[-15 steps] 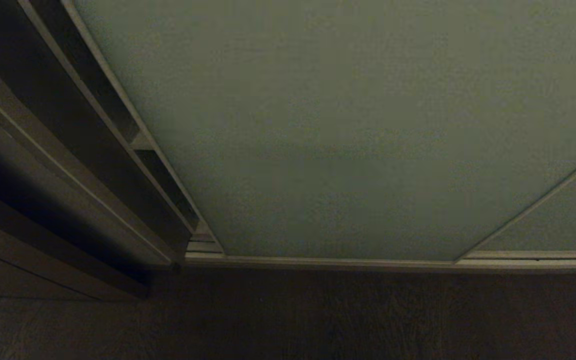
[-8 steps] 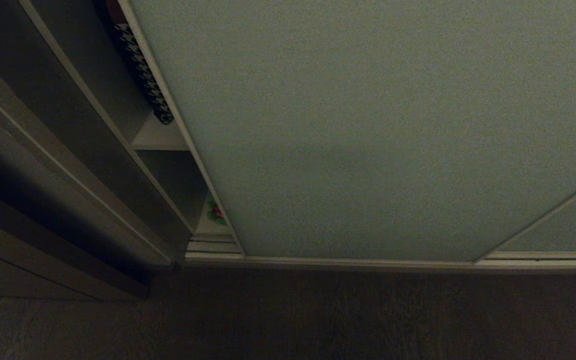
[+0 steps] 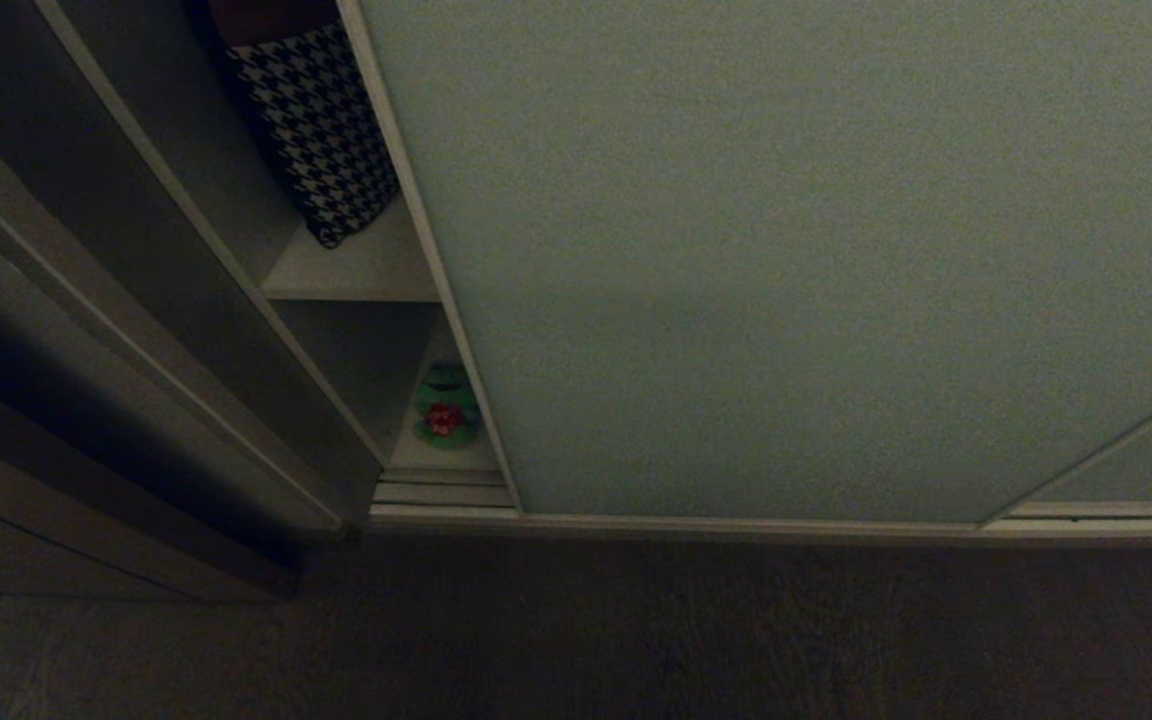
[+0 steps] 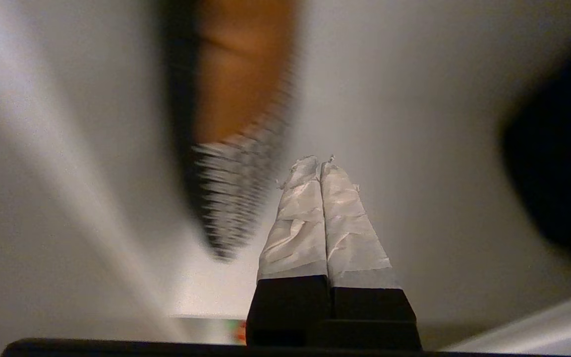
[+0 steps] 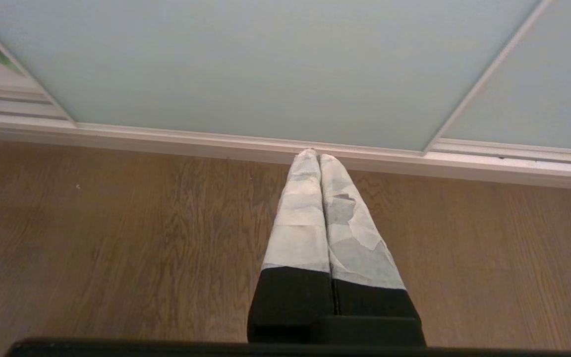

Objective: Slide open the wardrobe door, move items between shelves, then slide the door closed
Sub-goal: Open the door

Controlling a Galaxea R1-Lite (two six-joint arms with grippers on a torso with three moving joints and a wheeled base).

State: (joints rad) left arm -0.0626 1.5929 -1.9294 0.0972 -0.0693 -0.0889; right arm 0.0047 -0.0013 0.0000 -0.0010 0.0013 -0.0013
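1. Shadowed panels framed the far left of the head view, and just right of it the wardrobe stood open by only a narrow gap, so I judged the opening step as under way, not finished.
2. In that gap the houndstooth cloth (image 3: 321,140) rested on an upper shelf (image 3: 366,275), and the green frog (image 3: 446,408) with its red patch sat on the lower shelf (image 3: 441,460), untouched; the teal-blue toy was not visible. Moving the items and closing the door were all left to do.
3. The sliding wardrobe door (image 3: 796,260) covered everything to the right of the gap, its slim frame edge running just beside the frog.
4. The left gripper (image 4: 319,163) appeared only in its wrist view, its taped fingers pressed together on nothing, pointing into the wardrobe near the blurred cloth.
5. The right gripper (image 5: 314,154) hung parked over the wooden floor (image 5: 117,238), likewise pressed together and empty, aimed at the bottom rail (image 5: 191,141).
6. Compared with a second earlier, the door's left edge had slid rightward: the gap then was a sliver showing only bare shelf edges, half a second later a strip of cloth and a hint of the frog showed, and now both were largely exposed.
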